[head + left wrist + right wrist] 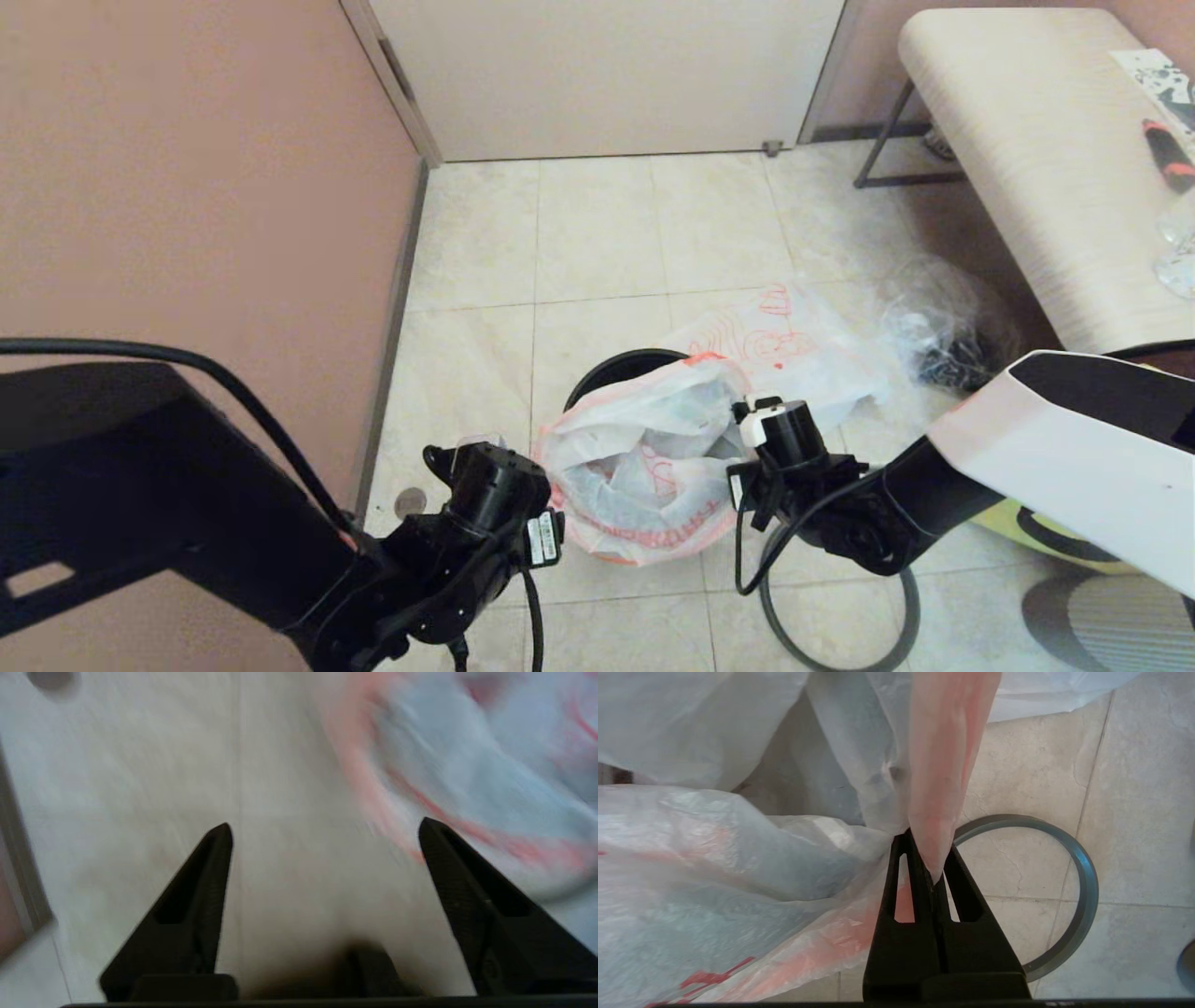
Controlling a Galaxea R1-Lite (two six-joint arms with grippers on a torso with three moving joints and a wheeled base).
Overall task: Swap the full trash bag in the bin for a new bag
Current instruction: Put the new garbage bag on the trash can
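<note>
The bin (607, 369) stands mid-floor with its dark mouth showing at the back. A white see-through bag with orange-red edges, the full trash bag (644, 467), bulges out of it, with lumpy shapes dimly visible inside. My right gripper (931, 858) hangs at the bin's right side, shut on that bag's orange-red handle (948, 765). The grey rim hoop (1083, 872) lies on the tiles below that arm. A limp printed bag, the new bag (784, 345), is spread on the floor behind the bin. My left gripper (322, 828) is open over bare tile at the bin's left.
A clear bag with dark contents (943, 336) sits right of the limp bag. A pale bench (1036, 159) fills the right, and a yellow tote (1055, 546) lies beneath my right arm. The pink wall (187, 187) runs along the left, and a closed door (607, 75) lies ahead.
</note>
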